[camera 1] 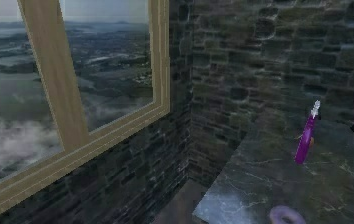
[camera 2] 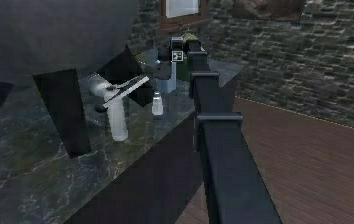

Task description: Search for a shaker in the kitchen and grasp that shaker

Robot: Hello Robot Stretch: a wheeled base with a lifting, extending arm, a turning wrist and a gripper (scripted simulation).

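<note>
so the arm [camera 2: 220, 140] reaches out over the dark marble counter [camera 2: 45, 170], with the gripper [camera 2: 165, 52] at its far end. can't tell what the fingers are doing or whether it's holding anything, since there's clutter on the counter right behind it. the small white shaker [camera 2: 157, 102] stands upright short of the gripper, back toward the robot, just beside the arm. a taller pale bottle [camera 2: 118, 122] stands near the shaker, further from the gripper
</note>
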